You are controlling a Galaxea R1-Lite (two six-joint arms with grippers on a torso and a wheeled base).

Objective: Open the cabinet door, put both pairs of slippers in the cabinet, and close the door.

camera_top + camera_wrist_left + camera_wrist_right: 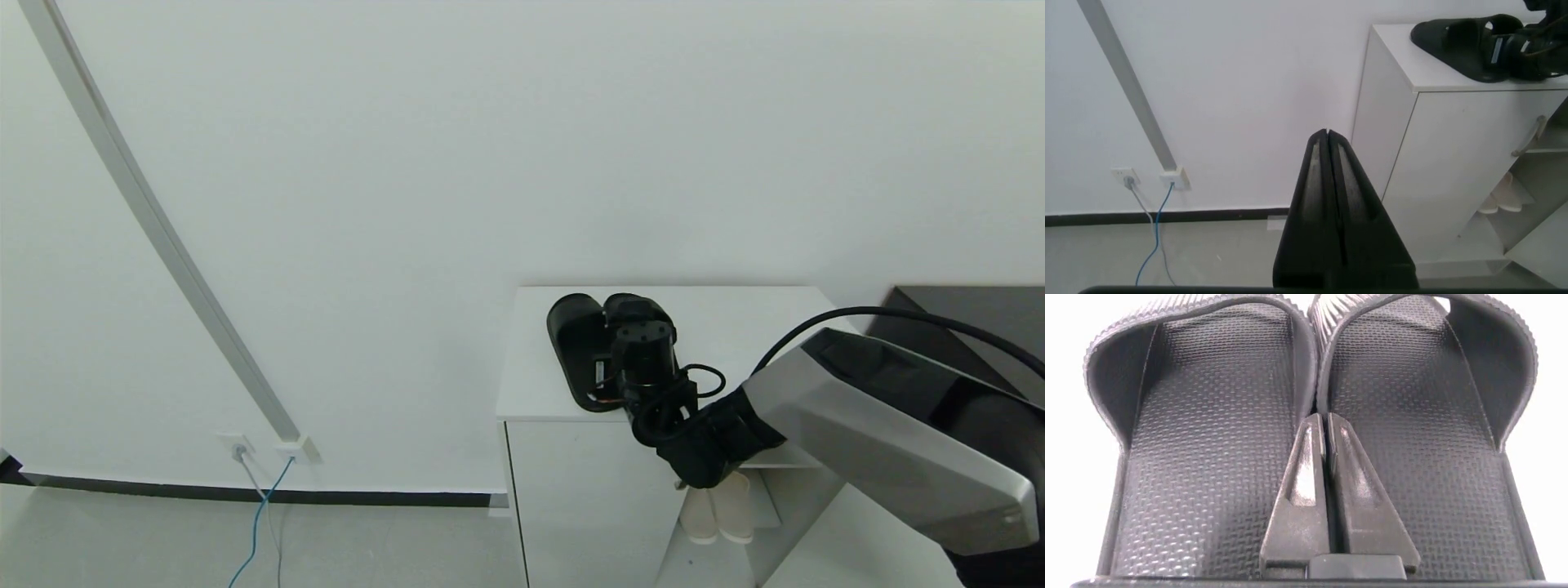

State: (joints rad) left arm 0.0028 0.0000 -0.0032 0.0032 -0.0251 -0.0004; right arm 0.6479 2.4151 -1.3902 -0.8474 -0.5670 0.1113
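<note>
Pair of black textured rubber slippers (581, 347) set side by side on white cabinet (588, 506) top, right gripper (1327, 418) pressed together over their adjoining edges, left gripper (1328, 137) pressed together, held beside cabinet, pale slippers (718, 513) seen on inner shelf.

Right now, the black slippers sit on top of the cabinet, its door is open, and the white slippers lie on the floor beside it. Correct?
Not quite. The white slippers lie on a shelf inside the open cabinet, not on the floor; the head view shows it. The black slippers do sit on top.
</note>
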